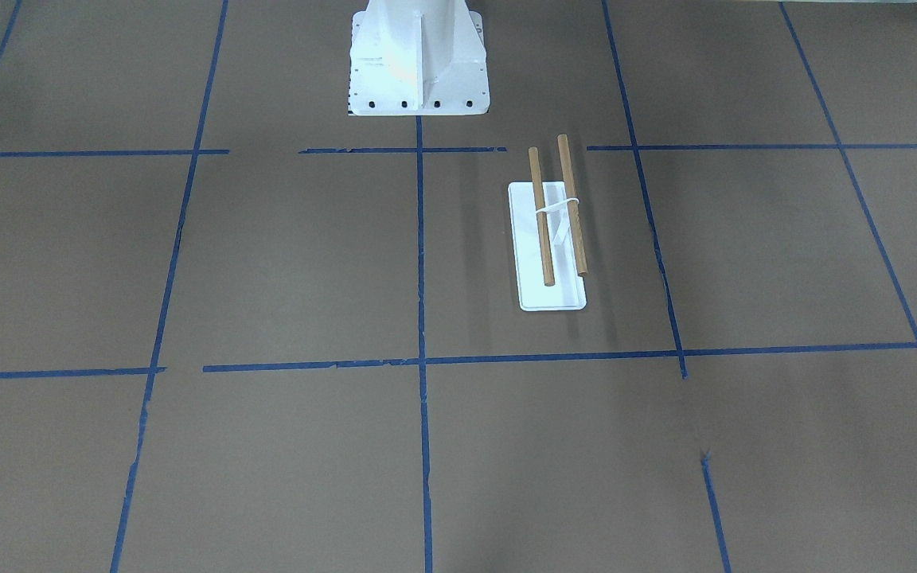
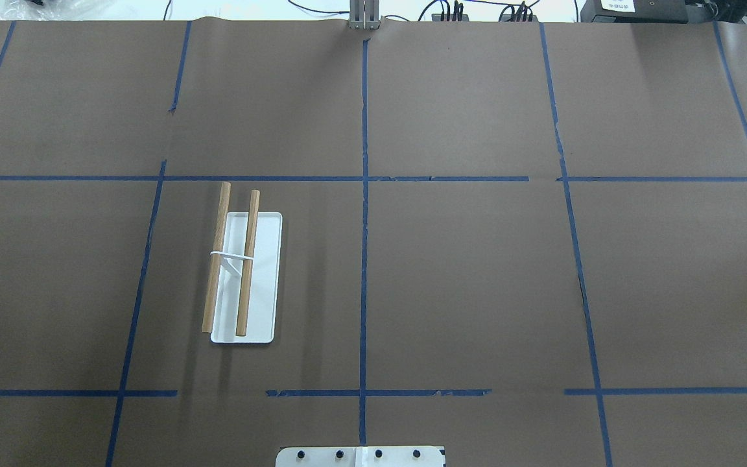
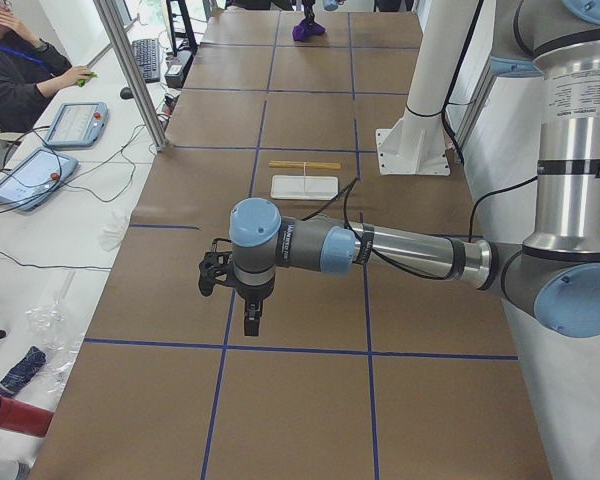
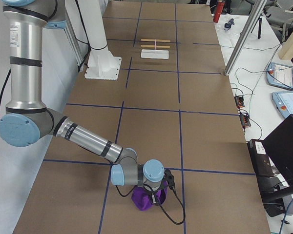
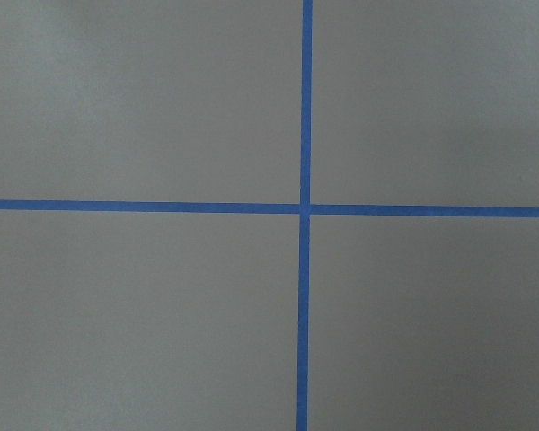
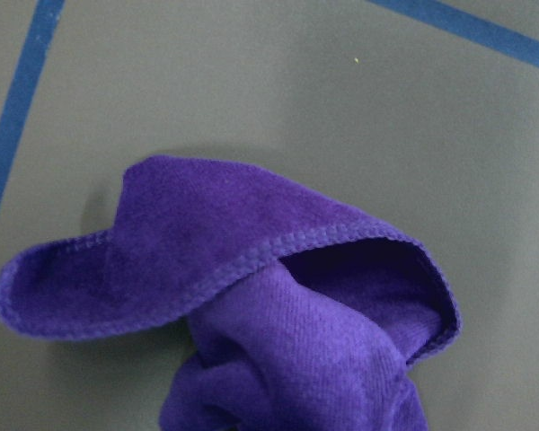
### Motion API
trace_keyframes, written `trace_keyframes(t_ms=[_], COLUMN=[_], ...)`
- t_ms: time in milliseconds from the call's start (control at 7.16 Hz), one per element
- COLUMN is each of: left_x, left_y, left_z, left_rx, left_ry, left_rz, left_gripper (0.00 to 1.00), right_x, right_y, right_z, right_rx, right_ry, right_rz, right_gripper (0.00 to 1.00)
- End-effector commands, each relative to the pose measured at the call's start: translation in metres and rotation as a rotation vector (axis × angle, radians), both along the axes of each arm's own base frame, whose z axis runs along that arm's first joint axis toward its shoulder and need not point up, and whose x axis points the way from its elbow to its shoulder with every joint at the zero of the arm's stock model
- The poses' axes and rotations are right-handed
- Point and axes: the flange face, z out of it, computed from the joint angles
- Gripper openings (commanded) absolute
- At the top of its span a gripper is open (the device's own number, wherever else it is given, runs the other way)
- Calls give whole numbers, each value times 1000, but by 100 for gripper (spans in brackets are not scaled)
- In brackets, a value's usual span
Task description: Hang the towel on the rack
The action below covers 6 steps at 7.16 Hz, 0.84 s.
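Towel (image 6: pixel 278 305) bunched | right end effector (image 4: pixel 154 191) — cannot tell | rack (image 2: pixel 262 272) — 2 rods point toward robot

The table (image 2: pixel 464 272) is covered in brown paper crossed by blue tape lines (image 2: pixel 364 259). Beyond its edge opposite the robot, a white bench carries a tablet (image 3: pixel 77 122), a second tablet (image 3: pixel 25 178), a keyboard (image 3: pixel 145 58) and loose cables (image 3: pixel 100 190). A seated person (image 3: pixel 15 75) holds one hand to the face. A metal post (image 3: pixel 130 70) stands at that edge.

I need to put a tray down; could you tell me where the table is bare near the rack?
The table is bare all round the rack, widest across the centre tape line. Crowded at the towel, under the right gripper.
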Motion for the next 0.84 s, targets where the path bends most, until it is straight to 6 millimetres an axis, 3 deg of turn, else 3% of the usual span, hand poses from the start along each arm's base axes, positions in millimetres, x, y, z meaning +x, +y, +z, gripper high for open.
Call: trace_keyframes(t_ms=[0,140,279,559,699], left_x=[0,1,3,2,4], left_y=[0,-6,-13,-24,-28], left_z=[-2,-14,-34,-65,-80], left_rx=[8,32,110,318,400], left_ry=[1,5,8,12,42], left_rz=[0,-1,2,-33,-96], left_gripper=[100,100,100,100,100], right_x=[-3,20,26,26,22], right_y=[-24,-33,-46,-89,-100], right_z=[-52,-89,-142,-256,-291], right_rx=[87,148,248,308,317], right_ry=[-69,-129,-146,-196,-221], right_rz=[4,58,68,213,253], right_gripper=[0,0,0,0,0])
